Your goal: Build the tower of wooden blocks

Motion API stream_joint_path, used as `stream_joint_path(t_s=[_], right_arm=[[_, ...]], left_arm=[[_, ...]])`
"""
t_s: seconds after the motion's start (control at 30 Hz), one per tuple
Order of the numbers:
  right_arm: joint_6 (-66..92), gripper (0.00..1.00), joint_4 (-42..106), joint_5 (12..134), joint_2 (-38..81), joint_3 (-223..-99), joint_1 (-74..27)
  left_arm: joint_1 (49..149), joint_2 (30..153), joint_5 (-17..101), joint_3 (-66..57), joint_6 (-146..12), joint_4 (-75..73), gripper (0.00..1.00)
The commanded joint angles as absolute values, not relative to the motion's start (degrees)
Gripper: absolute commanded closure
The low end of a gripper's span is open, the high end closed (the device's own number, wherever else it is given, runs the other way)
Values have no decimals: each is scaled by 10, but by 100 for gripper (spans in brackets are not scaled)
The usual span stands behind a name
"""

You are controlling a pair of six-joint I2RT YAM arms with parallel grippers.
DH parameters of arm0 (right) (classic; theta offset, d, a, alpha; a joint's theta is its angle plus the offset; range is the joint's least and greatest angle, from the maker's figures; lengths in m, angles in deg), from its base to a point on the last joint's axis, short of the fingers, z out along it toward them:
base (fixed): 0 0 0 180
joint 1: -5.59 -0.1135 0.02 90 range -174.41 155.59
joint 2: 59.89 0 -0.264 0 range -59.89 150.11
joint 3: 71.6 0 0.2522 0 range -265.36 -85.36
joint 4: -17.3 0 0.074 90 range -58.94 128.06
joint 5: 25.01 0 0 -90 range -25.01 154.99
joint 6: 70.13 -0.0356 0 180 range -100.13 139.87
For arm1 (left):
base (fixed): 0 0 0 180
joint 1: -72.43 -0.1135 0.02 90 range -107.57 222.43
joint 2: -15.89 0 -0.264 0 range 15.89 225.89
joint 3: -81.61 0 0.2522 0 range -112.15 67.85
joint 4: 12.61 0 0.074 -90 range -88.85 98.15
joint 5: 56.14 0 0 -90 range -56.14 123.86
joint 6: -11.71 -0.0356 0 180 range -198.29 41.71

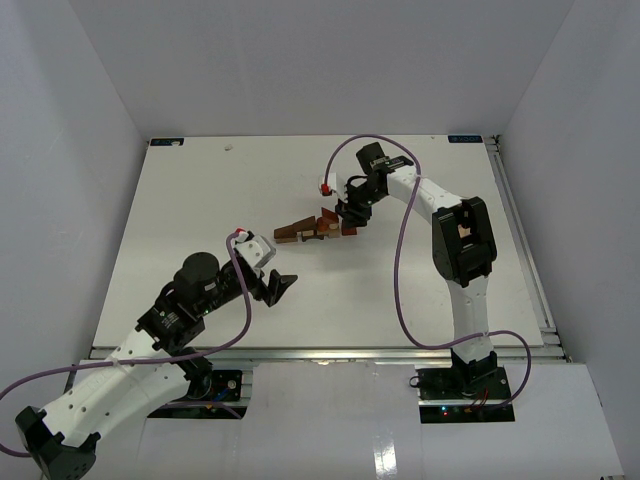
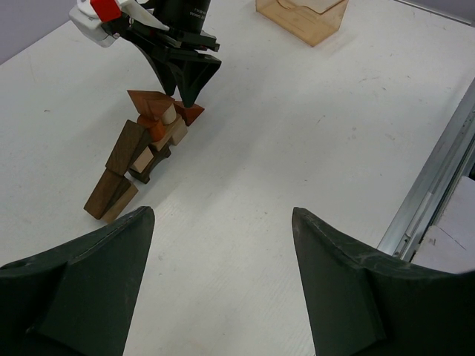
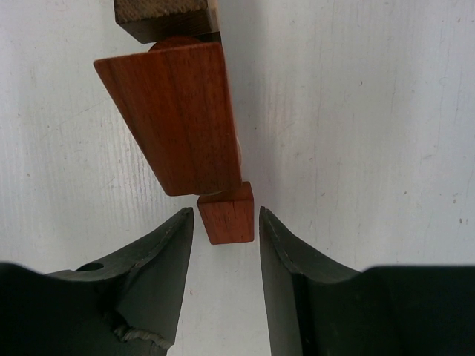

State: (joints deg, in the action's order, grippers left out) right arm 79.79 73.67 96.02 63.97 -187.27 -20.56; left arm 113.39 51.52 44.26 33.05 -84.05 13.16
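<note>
Bright, even, diffuse light from overhead on the white tabletop (image 1: 200, 200). Only soft, faint shadows just beside the wood block tower (image 1: 315, 227). Sharp focus around the tower, wood grain crisp up close.

Top view high behind, left wrist oblique from afar, right wrist close overhead (all share the blocks (image 1: 315, 228)).

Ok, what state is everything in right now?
Blocks: stacked in a low tower on the table.
Small red block: ungripped, at the tower's end.
Right hand: open, straddling the small red block.
Left hand: open, empty, short of the blocks.
</note>
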Motion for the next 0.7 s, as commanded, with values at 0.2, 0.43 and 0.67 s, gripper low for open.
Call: stream_joint_path(t_s=[0.2, 0.43, 0.67], right_arm=[[794, 44, 747, 970, 641, -1903, -207], [804, 46, 747, 976, 606, -1884, -192], [824, 55, 744, 966, 605, -1859, -179]], left_arm=[[1127, 504, 444, 337, -844, 130, 14], [1126, 502, 446, 338, -845, 129, 14], [1123, 499, 448, 338, -844, 128, 14]])
